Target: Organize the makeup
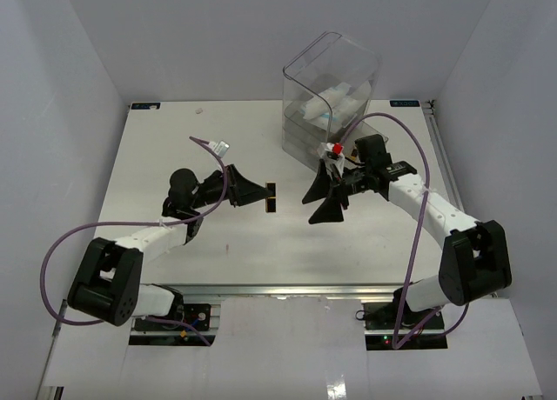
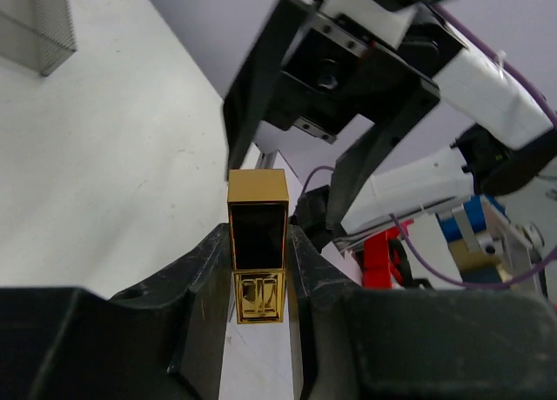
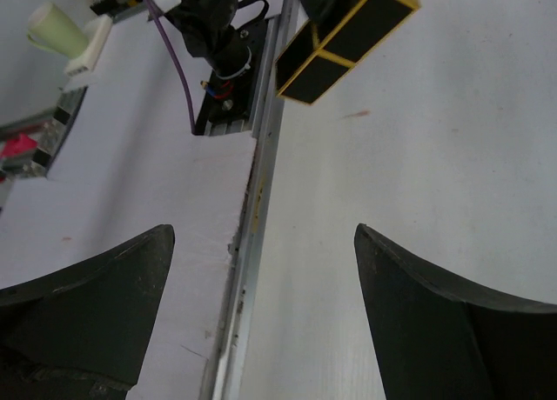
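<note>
The black-gold tube (image 1: pixel 271 197) is pinched in the left end effector (image 1: pixel 261 196) over the middle of the desk (image 1: pixel 174 156). It lies just left of the right end effector (image 1: pixel 320 202), whose jaws gape wide and empty, facing it. Seen from overhead, the tube's long axis runs crosswise to the gap between the arms. It looks like a squared case, with glossy black panels edged in gold.

Top camera: overhead, looks down on table (image 1: pixel 157 156). Wrist cameras: close, low, facing each other; share black-gold tube (image 2: pixel 258 243).
</note>
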`<action>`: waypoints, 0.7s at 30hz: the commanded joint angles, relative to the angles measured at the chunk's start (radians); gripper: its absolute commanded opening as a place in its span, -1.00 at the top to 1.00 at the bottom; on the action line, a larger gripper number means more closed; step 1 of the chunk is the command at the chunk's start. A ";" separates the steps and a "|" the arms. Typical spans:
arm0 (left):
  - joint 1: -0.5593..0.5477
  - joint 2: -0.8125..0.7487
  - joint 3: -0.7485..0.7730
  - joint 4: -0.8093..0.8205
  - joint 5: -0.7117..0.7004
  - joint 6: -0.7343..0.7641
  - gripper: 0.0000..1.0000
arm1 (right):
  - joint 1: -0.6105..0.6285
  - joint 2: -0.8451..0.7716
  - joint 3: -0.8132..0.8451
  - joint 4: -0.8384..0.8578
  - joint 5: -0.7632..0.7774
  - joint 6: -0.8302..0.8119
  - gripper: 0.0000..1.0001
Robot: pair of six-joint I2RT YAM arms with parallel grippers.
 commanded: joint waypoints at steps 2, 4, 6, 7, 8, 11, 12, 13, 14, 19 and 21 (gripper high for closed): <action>-0.073 0.029 0.071 0.281 -0.001 0.008 1.00 | 0.064 0.016 0.030 0.352 0.059 0.453 -0.81; -0.089 0.051 0.084 0.300 -0.013 0.001 1.00 | 0.083 0.021 0.025 0.427 0.062 0.515 -0.80; -0.101 0.064 0.096 0.309 -0.018 0.000 1.00 | 0.100 0.032 0.021 0.494 0.056 0.585 -0.81; -0.108 0.071 0.101 0.310 -0.020 0.001 1.00 | 0.108 0.036 0.019 0.521 0.055 0.607 -0.81; -0.112 0.078 0.106 0.311 -0.022 0.001 1.00 | 0.114 0.040 0.016 0.542 0.055 0.628 -0.80; -0.120 0.089 0.112 0.318 -0.025 0.000 1.00 | 0.126 0.046 0.020 0.553 0.074 0.640 -0.81; -0.122 0.089 0.112 0.322 -0.027 0.000 1.00 | 0.126 0.048 0.024 0.554 0.083 0.643 -0.81; -0.124 0.089 0.112 0.321 -0.031 0.000 1.00 | 0.127 0.049 0.027 0.558 0.086 0.650 -0.81; -0.127 0.091 0.112 0.321 -0.034 0.001 1.00 | 0.128 0.051 0.029 0.559 0.092 0.652 -0.81; -0.134 0.099 0.114 0.318 -0.044 0.004 1.00 | 0.129 0.062 0.039 0.569 0.120 0.669 -0.89; -0.137 0.103 0.116 0.312 -0.053 0.008 1.00 | 0.129 0.064 0.039 0.578 0.122 0.677 -0.72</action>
